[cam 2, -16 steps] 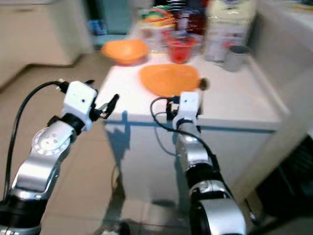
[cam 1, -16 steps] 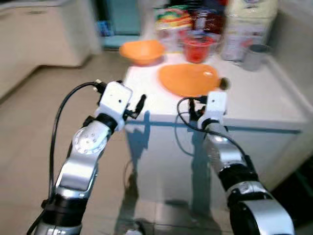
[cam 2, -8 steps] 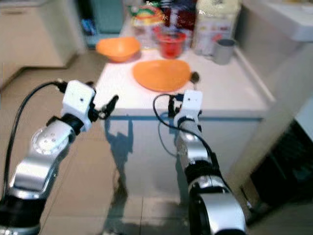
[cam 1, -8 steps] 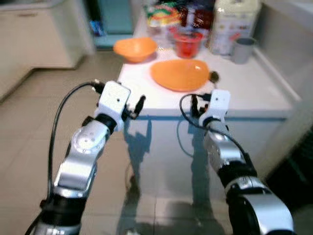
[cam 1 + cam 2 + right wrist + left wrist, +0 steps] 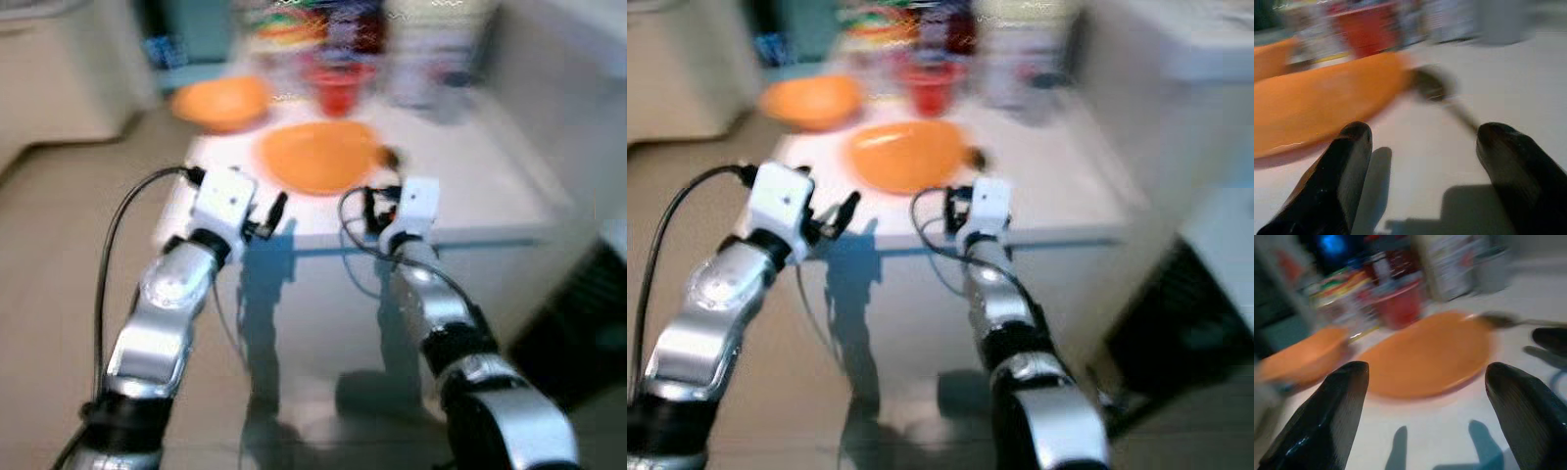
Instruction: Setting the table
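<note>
On white table (image 5: 470, 186), orange plate (image 5: 318, 157), spoon (image 5: 1437, 90), labels blurred unreadable

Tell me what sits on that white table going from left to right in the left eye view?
Orange bowl → orange plate → spoon at the plate's right edge. The red cup and blurred packages stand farther back, overlapping this order.

Two silver jointed arms end in white boxy wrist blocks, each looped by a thin black cable. Left hand (image 5: 1425, 406) and right hand (image 5: 1420, 166) carry glossy black fingers.
</note>
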`<state>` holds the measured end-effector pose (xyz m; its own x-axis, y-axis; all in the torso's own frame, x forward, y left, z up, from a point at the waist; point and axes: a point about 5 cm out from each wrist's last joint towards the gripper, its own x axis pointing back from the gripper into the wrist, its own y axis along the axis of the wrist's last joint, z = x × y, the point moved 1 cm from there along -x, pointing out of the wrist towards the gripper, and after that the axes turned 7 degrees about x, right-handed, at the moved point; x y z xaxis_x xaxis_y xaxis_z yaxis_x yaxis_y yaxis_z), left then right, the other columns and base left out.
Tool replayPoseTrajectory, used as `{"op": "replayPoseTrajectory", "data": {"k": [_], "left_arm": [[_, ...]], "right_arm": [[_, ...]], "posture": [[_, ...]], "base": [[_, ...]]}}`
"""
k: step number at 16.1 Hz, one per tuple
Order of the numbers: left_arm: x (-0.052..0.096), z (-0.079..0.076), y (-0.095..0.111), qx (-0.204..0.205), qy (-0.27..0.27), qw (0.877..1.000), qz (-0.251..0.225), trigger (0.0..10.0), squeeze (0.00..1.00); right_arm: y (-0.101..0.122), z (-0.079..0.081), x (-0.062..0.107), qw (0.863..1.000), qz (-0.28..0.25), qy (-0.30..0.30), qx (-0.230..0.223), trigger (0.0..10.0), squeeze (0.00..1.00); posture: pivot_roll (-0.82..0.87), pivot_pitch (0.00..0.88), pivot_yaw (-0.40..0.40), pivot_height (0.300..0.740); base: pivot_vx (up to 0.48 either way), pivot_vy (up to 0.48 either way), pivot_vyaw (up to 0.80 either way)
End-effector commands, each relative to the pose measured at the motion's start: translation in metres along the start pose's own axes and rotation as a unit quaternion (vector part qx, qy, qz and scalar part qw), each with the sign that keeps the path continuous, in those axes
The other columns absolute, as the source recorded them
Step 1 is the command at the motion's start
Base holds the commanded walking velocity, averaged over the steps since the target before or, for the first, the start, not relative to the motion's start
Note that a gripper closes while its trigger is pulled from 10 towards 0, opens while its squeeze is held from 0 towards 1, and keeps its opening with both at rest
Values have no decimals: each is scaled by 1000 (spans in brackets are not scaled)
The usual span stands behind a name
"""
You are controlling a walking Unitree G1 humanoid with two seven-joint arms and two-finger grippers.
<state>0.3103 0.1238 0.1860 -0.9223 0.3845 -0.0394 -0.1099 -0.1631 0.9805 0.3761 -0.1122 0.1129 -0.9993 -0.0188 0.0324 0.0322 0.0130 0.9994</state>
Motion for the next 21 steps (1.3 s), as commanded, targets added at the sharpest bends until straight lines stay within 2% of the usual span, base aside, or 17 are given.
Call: {"op": "replayPoseTrajectory", "data": {"k": [1,3,6,9,11,12,14,16,18,21], "left_arm": [[4,12,5,-21,20,1000,-10,10000,0],[4,12,7,-19,16,1000,-14,10000,0],[5,13,7,-19,17,1000,-12,10000,0],[6,15,5,-19,23,1000,-8,10000,0],[7,15,2,-18,25,1000,-4,10000,0],[8,16,0,-18,27,999,0,10000,0],[9,16,-2,-15,30,999,3,10000,0],[10,16,-4,-14,30,999,9,10000,0],[10,16,-4,-15,30,999,14,10000,0],[11,21,-1,-9,40,999,13,10000,0]], "right_arm": [[-8,5,1,999,28,-4,-30,10000,0],[-12,8,1,990,57,-18,-127,10000,0],[3,11,-4,993,31,-13,-116,10000,0],[37,14,-9,996,-20,3,-92,10000,0],[44,15,-7,997,-34,6,-69,10000,0],[50,20,-1,998,-45,16,-45,10000,0],[52,31,16,998,-38,33,-32,10000,0],[52,36,22,998,-30,35,-48,10000,0],[47,44,22,997,-11,34,-74,10000,0],[55,51,24,997,-12,56,-58,10000,0]], "posture": [[180,0,67,740],[182,0,71,740],[184,0,74,740],[185,0,67,740],[185,0,63,740],[185,0,63,740],[183,0,57,740],[180,0,57,740],[194,0,66,740],[205,0,64,740]], "base": [[0,0,0],[0,0,0],[0,0,0],[0,0,0],[0,0,0],[0,0,0],[0,0,0],[0,0,0],[0,0,0],[0,0,0]]}}
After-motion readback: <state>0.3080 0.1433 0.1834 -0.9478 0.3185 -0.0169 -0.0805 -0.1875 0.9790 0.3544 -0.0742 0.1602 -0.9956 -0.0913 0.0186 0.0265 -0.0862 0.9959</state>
